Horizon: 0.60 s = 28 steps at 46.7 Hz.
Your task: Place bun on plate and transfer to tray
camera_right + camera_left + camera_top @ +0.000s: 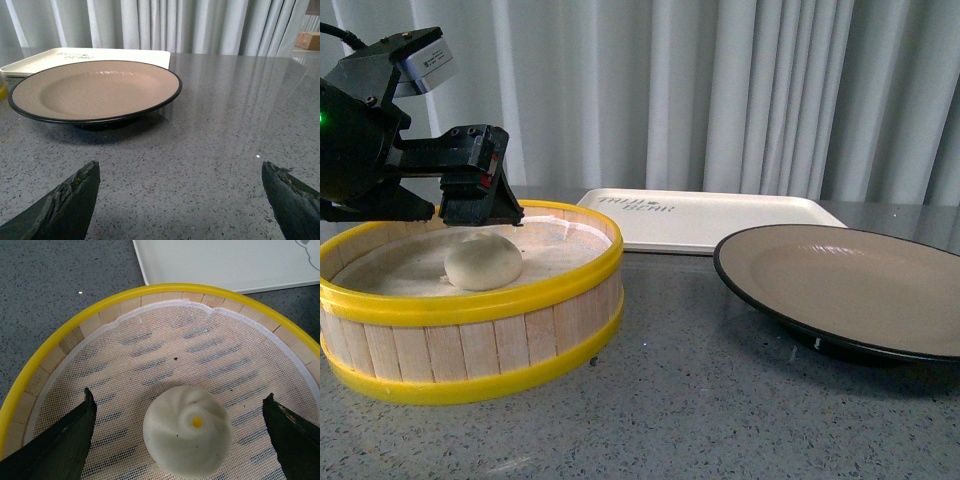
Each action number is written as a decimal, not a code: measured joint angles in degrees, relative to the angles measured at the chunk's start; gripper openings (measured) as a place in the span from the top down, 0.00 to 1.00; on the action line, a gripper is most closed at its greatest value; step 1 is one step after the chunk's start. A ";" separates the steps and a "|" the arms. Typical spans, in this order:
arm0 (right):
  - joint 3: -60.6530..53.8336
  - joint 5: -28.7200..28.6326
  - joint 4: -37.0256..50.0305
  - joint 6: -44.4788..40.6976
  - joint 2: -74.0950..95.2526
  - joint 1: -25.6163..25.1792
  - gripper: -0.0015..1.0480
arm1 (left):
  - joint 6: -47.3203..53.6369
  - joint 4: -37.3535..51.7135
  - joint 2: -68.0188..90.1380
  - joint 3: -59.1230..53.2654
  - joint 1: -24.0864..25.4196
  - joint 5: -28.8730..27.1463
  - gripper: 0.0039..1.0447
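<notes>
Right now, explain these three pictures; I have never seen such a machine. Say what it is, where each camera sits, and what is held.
It is a robot with two arms, each ending in a two-fingered gripper. The front view looks out from its body; the other two come from cameras on the wrists. On the table stand a yellow-rimmed steamer basket, a black-rimmed plate and, behind them, a cream tray. A bun lies in the basket. The left gripper hangs open over the bun, not touching it. The right gripper, open too, faces the plate. Nothing is held.
</notes>
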 joint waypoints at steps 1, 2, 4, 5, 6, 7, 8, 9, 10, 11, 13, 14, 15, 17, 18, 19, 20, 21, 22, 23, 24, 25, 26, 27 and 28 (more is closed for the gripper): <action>0.00 0.00 0.00 0.00 0.00 0.00 0.08 | 0.02 0.09 0.00 0.00 -0.07 -0.13 0.06; 0.00 0.00 0.00 0.00 0.00 0.00 0.08 | 0.04 0.39 0.00 -0.09 -0.20 -0.46 0.06; 0.00 0.00 0.00 0.00 0.00 0.00 0.08 | 0.13 1.14 0.00 -0.28 -0.42 -1.53 0.06; 0.00 0.00 0.00 0.00 0.00 0.00 0.08 | 0.13 1.46 0.07 -0.35 -0.55 -1.84 0.06; 0.00 0.00 0.00 0.00 0.00 0.00 0.08 | 0.13 1.57 0.11 -0.42 -0.66 -1.84 0.06; 0.00 0.00 0.00 0.00 0.00 0.00 0.08 | 0.15 1.70 0.15 -0.44 -0.74 -1.95 0.06; 0.00 0.00 0.00 0.00 0.00 0.00 0.08 | 0.17 1.81 0.22 -0.52 -0.85 -2.08 0.06; 0.00 0.00 0.00 0.00 0.00 0.00 0.08 | 0.20 1.88 0.28 -0.55 -0.92 -2.10 0.06; 0.00 0.00 0.00 0.00 0.00 0.00 0.08 | 0.20 1.88 0.39 -0.55 -1.01 -2.12 0.06; 0.00 0.00 0.00 0.00 0.00 0.00 0.08 | 0.22 1.88 0.46 -0.61 -1.07 -2.25 0.06; 0.00 0.00 0.00 0.00 0.00 0.00 0.08 | 0.24 1.88 0.61 -0.68 -1.25 -2.38 0.06; 0.00 0.00 0.00 0.00 0.00 0.00 0.08 | 0.24 1.88 0.66 -0.70 -1.29 -2.38 0.06; 0.00 0.00 0.00 0.00 0.00 0.00 0.08 | 0.31 1.88 0.74 -0.76 -1.40 -2.49 0.06; 0.00 0.00 0.00 0.00 0.00 0.00 0.08 | 0.39 1.88 0.85 -0.87 -1.53 -2.71 0.06; 0.00 0.00 0.00 0.00 0.00 0.00 0.08 | 0.42 1.88 0.87 -0.90 -1.57 -2.73 0.06; 0.00 0.00 0.00 0.00 0.00 0.00 0.08 | 0.42 1.88 0.96 -0.96 -1.64 -2.73 0.06; 0.00 0.00 0.00 0.00 0.00 0.00 0.08 | 0.42 1.88 1.01 -0.98 -1.70 -2.75 0.06; 0.00 0.00 0.00 0.00 0.00 0.00 0.08 | 0.42 1.88 1.01 -1.01 -1.77 -2.75 0.06; 0.00 0.00 0.00 0.00 0.00 0.00 0.08 | 0.44 1.88 1.01 -1.07 -1.79 -2.78 0.06; 0.00 0.00 0.00 0.00 0.00 0.00 0.08 | 0.44 1.88 1.01 -1.07 -1.84 -2.78 0.06; 0.00 0.00 0.00 0.00 0.00 0.00 0.08 | 0.44 1.88 1.01 -1.07 -1.88 -2.80 0.06; 0.00 0.00 0.00 0.00 0.00 0.00 0.08 | 0.44 1.88 1.01 -1.07 -1.88 -2.82 0.06; 0.00 0.00 0.00 0.00 0.00 0.00 0.08 | 0.46 1.88 1.01 -1.07 -1.90 -2.84 0.06; 0.00 0.00 0.00 0.00 0.00 0.00 0.08 | 0.48 1.88 1.01 -1.07 -1.92 -2.86 0.06; 0.00 0.00 0.00 0.00 0.00 0.00 0.08 | 0.48 1.88 1.01 -1.07 -1.92 -2.91 0.06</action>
